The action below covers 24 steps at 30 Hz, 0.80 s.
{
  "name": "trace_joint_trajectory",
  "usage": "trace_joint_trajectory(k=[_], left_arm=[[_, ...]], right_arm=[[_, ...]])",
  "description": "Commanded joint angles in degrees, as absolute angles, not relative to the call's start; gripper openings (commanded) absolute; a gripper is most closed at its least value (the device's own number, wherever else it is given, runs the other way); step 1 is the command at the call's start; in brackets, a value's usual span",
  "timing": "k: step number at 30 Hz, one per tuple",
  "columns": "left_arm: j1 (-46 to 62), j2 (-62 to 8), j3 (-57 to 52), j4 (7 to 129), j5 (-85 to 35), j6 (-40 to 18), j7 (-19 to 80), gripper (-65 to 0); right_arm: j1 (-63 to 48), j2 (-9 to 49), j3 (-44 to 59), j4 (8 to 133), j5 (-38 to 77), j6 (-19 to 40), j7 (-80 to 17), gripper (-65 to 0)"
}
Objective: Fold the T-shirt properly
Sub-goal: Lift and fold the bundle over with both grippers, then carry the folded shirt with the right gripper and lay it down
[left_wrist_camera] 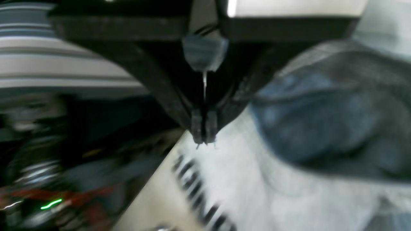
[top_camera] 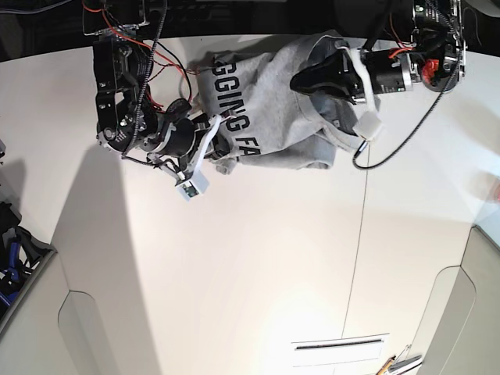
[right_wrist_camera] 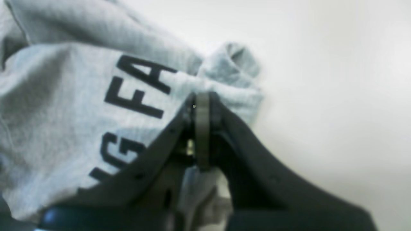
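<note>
The heather-grey T-shirt (top_camera: 273, 101) lies bunched at the far middle of the white table (top_camera: 234, 258), with its black lettering facing up. It also shows in the right wrist view (right_wrist_camera: 64, 106) and, blurred, in the left wrist view (left_wrist_camera: 244, 179). My right gripper (top_camera: 216, 143) is at the shirt's near-left edge, by the letters "FA". Its jaws (right_wrist_camera: 201, 100) are shut on a fold of cloth beside a rolled sleeve end (right_wrist_camera: 236, 61). My left gripper (top_camera: 301, 81) is over the shirt's right part. It (left_wrist_camera: 204, 138) is shut, with no cloth seen between the tips.
The table's far edge runs just behind the shirt, with dark clutter and wires beyond it (left_wrist_camera: 48, 179). A black cable (top_camera: 406, 133) loops from the left arm above the table. A white strip (top_camera: 340, 348) lies near the front edge.
</note>
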<state>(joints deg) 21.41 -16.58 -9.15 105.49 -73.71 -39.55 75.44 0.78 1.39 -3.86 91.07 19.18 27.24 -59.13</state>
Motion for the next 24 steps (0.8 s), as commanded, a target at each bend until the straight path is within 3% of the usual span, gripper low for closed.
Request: trace_joint_trajectory(k=[1, 6, 10, 19, 24], left_arm=[[21.26, -17.15, -8.60, 105.65, -71.96, -40.00, 73.06, -65.0], [20.21, -17.19, -7.94, 101.49, -51.68, -40.00, 62.94, -65.0], [16.49, -17.17, -7.94, 98.56, -42.54, -37.26, 57.54, -65.0], [6.63, -17.15, -7.92, 97.49, -40.88, -36.40, 54.11, -65.0], [2.87, -17.26, -7.94, 97.62, -43.55, -36.40, 54.28, -65.0]], right_arm=[[1.32, 1.26, -3.86, 91.29, 19.70, 27.46, -59.22, -65.0], [1.04, 1.28, -3.20, 91.18, 19.81, 27.42, -64.45, -65.0], [0.08, 1.26, -1.83, 91.20, 23.55, 27.44, -67.11, -65.0], [-8.45, 1.23, -1.52, 91.85, 35.77, 30.50, -70.59, -65.0], [-11.33, 1.23, -1.52, 99.13, 36.38, 30.92, -70.72, -65.0]])
